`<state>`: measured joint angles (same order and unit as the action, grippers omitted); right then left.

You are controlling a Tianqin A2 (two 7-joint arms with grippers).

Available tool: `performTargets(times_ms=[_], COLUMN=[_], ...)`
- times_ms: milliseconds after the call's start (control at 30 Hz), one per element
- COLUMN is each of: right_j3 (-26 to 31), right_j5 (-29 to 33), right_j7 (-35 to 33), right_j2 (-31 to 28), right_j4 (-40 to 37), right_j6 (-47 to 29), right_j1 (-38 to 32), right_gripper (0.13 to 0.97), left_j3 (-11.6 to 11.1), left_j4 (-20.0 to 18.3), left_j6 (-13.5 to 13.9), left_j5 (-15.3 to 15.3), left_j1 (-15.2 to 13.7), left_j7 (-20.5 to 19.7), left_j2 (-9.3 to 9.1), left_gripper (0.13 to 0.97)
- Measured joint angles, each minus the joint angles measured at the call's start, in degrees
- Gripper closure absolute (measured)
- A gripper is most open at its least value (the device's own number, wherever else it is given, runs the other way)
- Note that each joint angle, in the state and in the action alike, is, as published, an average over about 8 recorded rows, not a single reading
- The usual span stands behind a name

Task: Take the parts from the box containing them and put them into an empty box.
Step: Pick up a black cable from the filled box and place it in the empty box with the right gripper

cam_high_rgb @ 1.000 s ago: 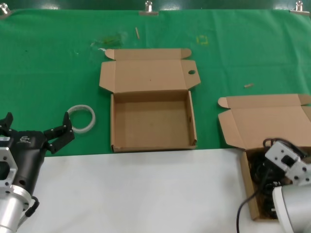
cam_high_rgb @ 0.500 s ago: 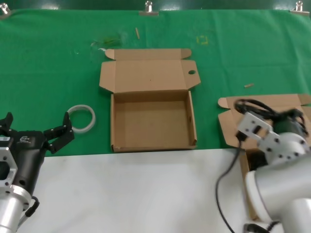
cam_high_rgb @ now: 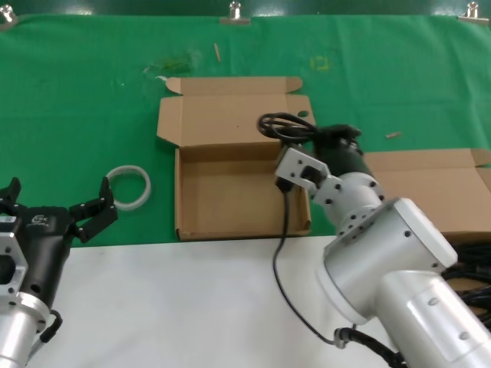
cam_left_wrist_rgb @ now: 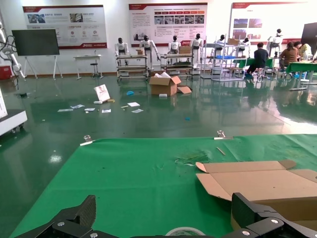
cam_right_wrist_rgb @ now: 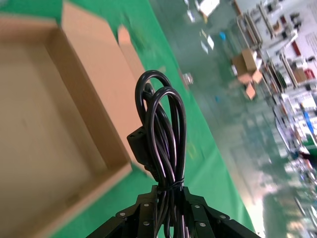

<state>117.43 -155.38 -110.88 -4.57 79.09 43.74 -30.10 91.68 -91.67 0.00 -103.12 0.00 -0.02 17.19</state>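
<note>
Looking at the head view first: the right claw (cam_high_rgb: 328,138) is up over the far right corner of the empty box (cam_high_rgb: 239,192), the one whose lid has the little round hole, and it's carrying a cable bundle (cam_high_rgb: 285,127) with the loops poking out ahead of the claw. The box containing them (cam_high_rgb: 453,253) sits off to the right, mostly hidden behind the right arm, with more black cable peeking out by the picture's right edge. The left claw (cam_high_rgb: 57,201) is parked at the near left of the worktop (cam_high_rgb: 192,307) with its fingers spread wide, nothing in it, and a white ring (cam_high_rgb: 128,186) lies just beside it on the green cloth (cam_high_rgb: 77,92).

Left wrist view doesn't add much, just those spread fingertips (cam_left_wrist_rgb: 74,218) and the open lid flaps further off.

Right wrist view is the useful one. The fingers (cam_right_wrist_rgb: 148,213) are pinched right on the tied waist of the bundle (cam_right_wrist_rgb: 163,134), with the loops and a plug standing up free above them. My guess is it's light but floppy, so grabbing at the tie makes sense since that's the one spot where the strands act as a single lump. The rubbery jacket probably won't slip much. Loose loops could snag the box wall on the way down, though.
</note>
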Motion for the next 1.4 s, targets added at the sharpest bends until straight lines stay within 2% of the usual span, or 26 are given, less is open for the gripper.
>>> performTargets(times_ms=[200, 400, 567, 700, 967, 1400], right_j3=[6.08, 14.63, 21.70, 25.68, 28.83, 27.70], right_j5=[-1.71, -2.20, -2.30, -2.33, -2.35, -2.35], right_j7=[6.97, 18.40, 27.02, 31.46, 35.04, 34.84], right_j2=[-0.15, -0.68, -1.01, -1.15, -1.83, -3.63], right_j4=[-5.36, -7.80, -8.26, -7.78, -5.79, -4.54], right_j6=[-5.71, -9.93, -11.10, -10.52, -8.20, -6.35], right_j1=[-3.39, -6.84, -9.33, -9.97, -8.70, -6.57], right_gripper=[0.869, 0.869, 0.869, 0.869, 0.869, 0.869], left_j3=[0.00, 0.00, 0.00, 0.00, 0.00, 0.00], left_j4=[0.00, 0.00, 0.00, 0.00, 0.00, 0.00], left_j6=[0.00, 0.00, 0.00, 0.00, 0.00, 0.00], left_j5=[0.00, 0.00, 0.00, 0.00, 0.00, 0.00], left_j1=[0.00, 0.00, 0.00, 0.00, 0.00, 0.00], left_j7=[0.00, 0.00, 0.00, 0.00, 0.00, 0.00], left_j2=[0.00, 0.00, 0.00, 0.00, 0.00, 0.00], left_gripper=[0.132, 0.132, 0.132, 0.132, 0.132, 0.132])
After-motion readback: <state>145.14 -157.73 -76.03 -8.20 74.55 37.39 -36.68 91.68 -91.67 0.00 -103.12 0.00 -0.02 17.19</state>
